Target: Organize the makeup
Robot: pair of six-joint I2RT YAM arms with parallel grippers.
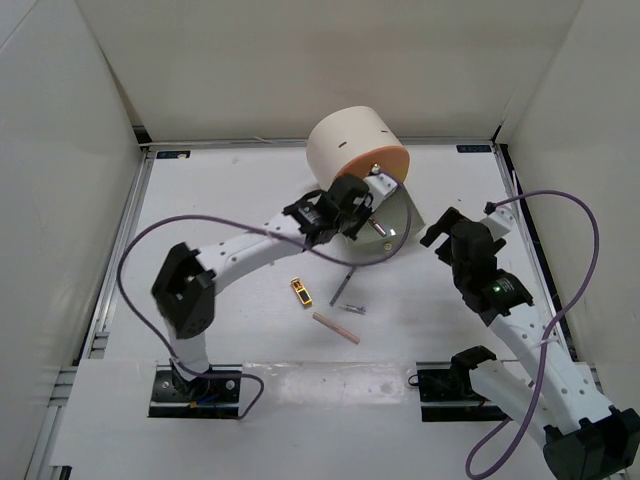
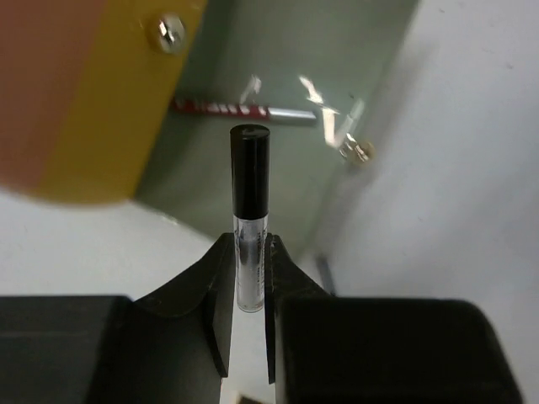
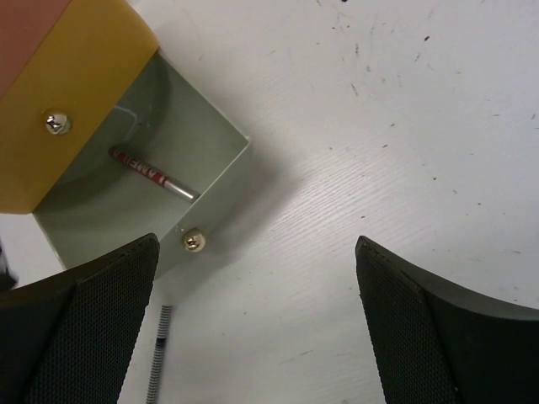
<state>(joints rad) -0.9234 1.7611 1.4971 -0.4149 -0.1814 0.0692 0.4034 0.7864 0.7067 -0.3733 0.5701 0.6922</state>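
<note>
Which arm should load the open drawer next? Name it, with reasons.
Left. The left gripper is shut on a gloss tube at the open drawer; the right gripper hangs open and empty nearby.

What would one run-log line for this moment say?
left end effector: shut on gloss tube, at open drawer | right end effector: open, empty, beside drawer | red pencil: inside drawer

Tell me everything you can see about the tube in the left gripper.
The gloss tube is slim, with a glossy black cap and a clear, plastic-looking body. The left gripper pinches the clear part; the cap sticks out beyond it, touching nothing else, above the open grey-green drawer that holds a red pencil.
</note>
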